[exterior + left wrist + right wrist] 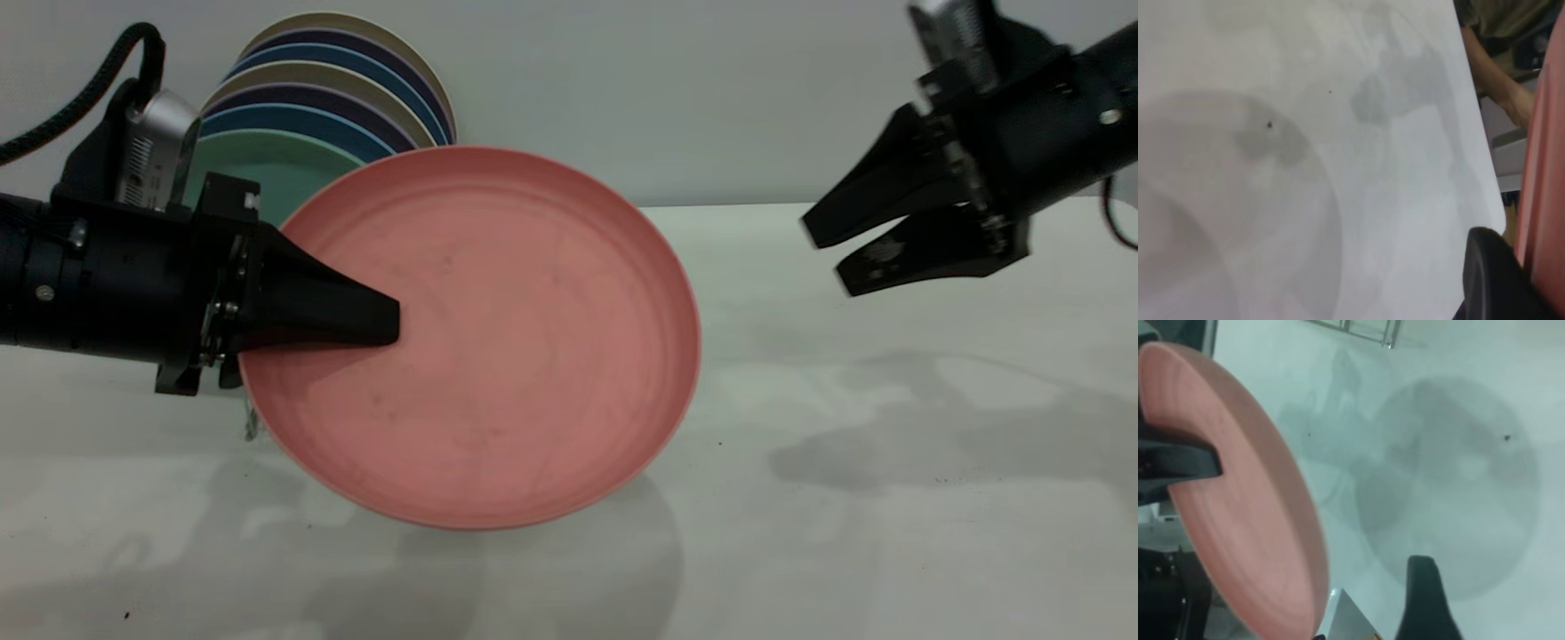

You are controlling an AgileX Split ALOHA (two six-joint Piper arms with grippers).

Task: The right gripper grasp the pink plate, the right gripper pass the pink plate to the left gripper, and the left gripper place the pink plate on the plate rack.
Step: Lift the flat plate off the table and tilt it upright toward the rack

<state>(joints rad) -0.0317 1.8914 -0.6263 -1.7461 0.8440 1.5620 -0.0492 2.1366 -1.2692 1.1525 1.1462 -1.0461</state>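
We see left gripper [378, 320] clenched on left edge of pink plate [498, 356], plate held upright, centre frame, above table [889, 533]. Right gripper [831, 253] upper right, released, fingers spread, well apart from plate. Stacked blue, cream, teal plates [338, 98] upper left, behind pink plate. We spot wire rack [1365, 330] at right wrist view's edge, and a bit of it below left gripper in exterior view. We read no writing.

A lab bench: bare white table [889, 533], plain grey wall [667, 89].
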